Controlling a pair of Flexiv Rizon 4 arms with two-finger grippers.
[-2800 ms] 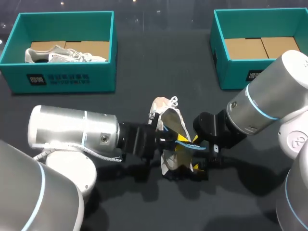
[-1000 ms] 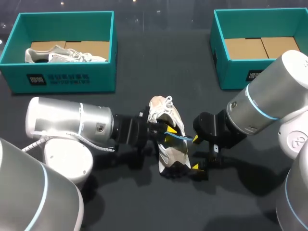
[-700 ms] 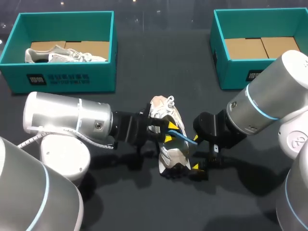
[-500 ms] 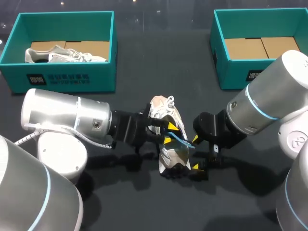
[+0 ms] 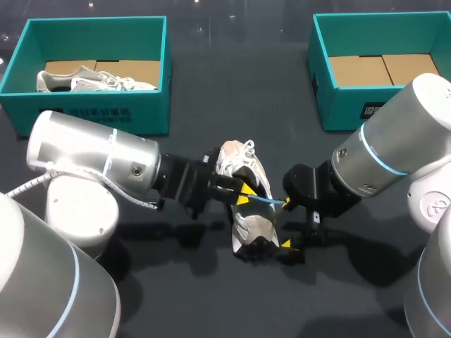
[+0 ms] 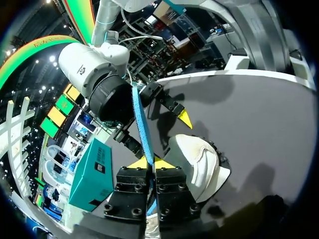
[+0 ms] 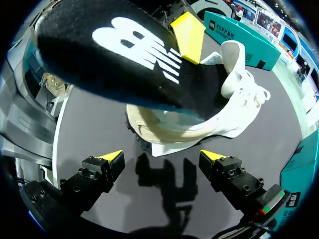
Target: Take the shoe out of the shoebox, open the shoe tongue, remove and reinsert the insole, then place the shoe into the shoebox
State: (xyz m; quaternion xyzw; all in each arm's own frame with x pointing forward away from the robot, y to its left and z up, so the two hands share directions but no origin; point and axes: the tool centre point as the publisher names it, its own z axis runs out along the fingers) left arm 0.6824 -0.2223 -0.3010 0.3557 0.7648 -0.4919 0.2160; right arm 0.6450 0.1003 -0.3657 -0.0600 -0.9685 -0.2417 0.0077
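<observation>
Shoe [image 5: 252, 222] on table [image 5: 232, 91]. L gripper [image 5: 242, 196] just above shoe, pinched tight on insole [image 5: 266, 201]. R gripper [image 5: 285, 224] just beside shoe, spread wide, w/ nothing held.

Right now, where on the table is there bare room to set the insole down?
The table is bare between the left shoebox and the right shoebox, beyond the shoe, and along the near edge on this side of the shoe. It is crowded around the shoe itself, where the left gripper, shut on the insole, meets the open right gripper.
</observation>
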